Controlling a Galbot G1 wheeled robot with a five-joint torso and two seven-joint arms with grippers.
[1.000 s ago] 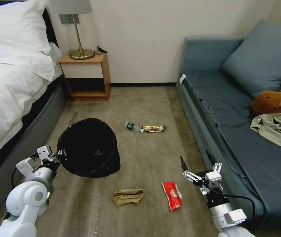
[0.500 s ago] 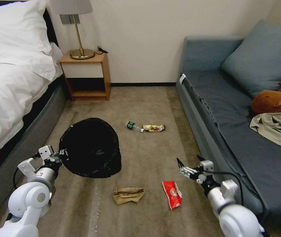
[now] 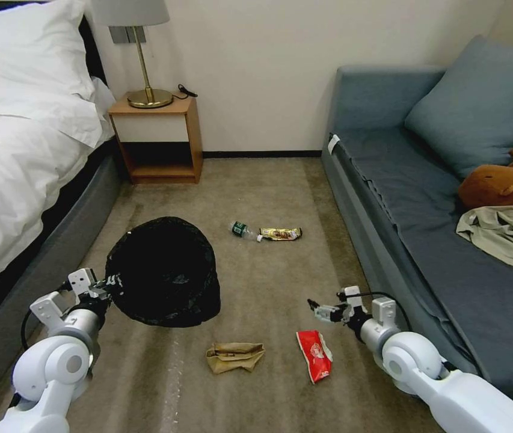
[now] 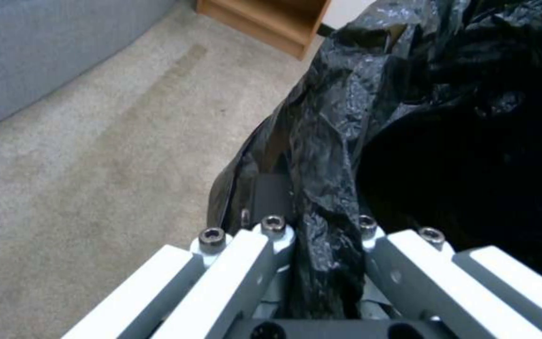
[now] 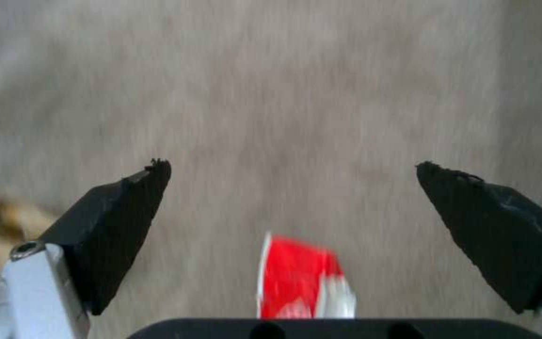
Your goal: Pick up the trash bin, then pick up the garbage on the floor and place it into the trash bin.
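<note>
- Left tool (image 3: 113,280) is clamped on the rim of the trash bin (image 3: 163,270), the black bag liner pinched between its fingers (image 4: 271,235) in the left wrist view.
- The trash bin sits low over the carpet (image 3: 268,198) by the bed (image 3: 21,156), mouth tipped toward the camera; whether its base touches the floor, I cannot tell.
- Right tool (image 3: 316,308) is out over the carpet, still well above it and beyond the far end of the red snack packet (image 3: 314,356), not touching it.
- From the right wrist, its black fingertips (image 5: 127,207) stand wide apart, with the red snack packet (image 5: 302,278) showing on the floor between them.
- The crumpled brown paper bag (image 3: 234,357) lies on the carpet near the red packet, in front of the bin.
- Farther off, the small clear bottle (image 3: 243,231) and the gold-yellow wrapper (image 3: 280,234) lie end to end in the middle of the floor, well apart from both tools.
- A blue sofa (image 3: 436,210) runs along the right; a wooden nightstand (image 3: 157,138) stands against the wall.
</note>
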